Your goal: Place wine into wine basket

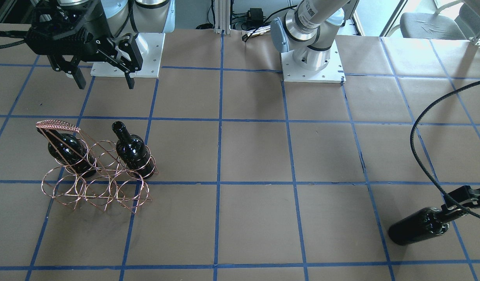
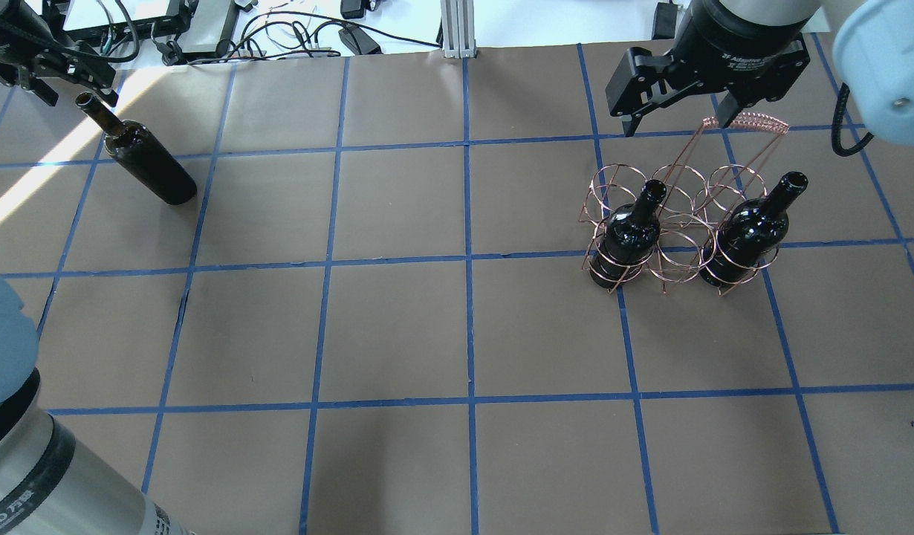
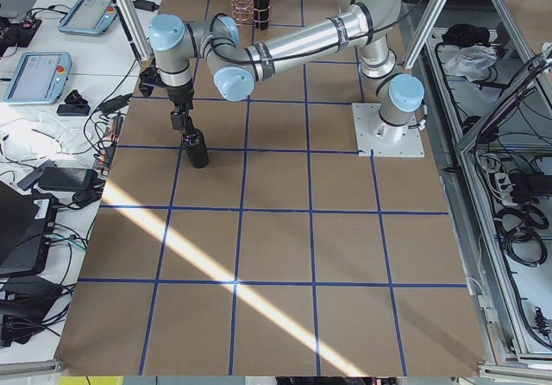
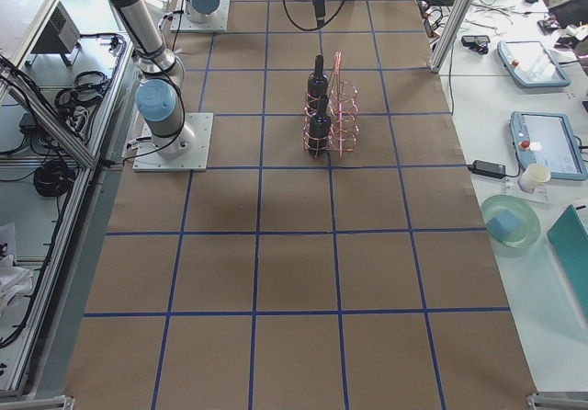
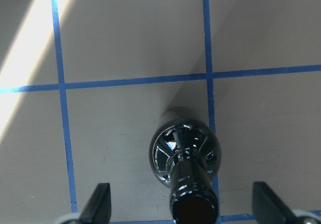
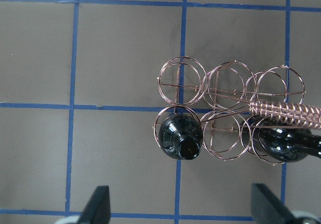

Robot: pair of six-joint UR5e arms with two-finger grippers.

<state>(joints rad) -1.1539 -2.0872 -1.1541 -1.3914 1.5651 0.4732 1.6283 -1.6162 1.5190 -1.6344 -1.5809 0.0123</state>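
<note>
At the robot's far left, the left claw [image 5: 181, 196] hangs over the loose wine bottle [image 5: 186, 158]. Its fingers [image 5: 98, 206] are spread wide on either side of the neck and clear of the glass. That bottle stands upright on the bench [image 2: 397, 334], close to the outer edge and well apart from the wine basket [image 2: 676, 204].

Over on the robot's right, the right claw [image 6: 179, 194] hangs high above the basket with its fingers [image 6: 271, 206] spread apart, touching nothing. Below it the basket sits on the bench, its wire-wrapped handle [image 2: 747, 121] rising over the two rows of copper rings. In the row nearer the robot, the inner bottle [image 2: 626, 238] stands upright in the end ring toward the bench's middle. The outer bottle [image 2: 743, 238] stands upright in the ring at the opposite end. Both necks poke up through the wire with their mouths open.
</note>
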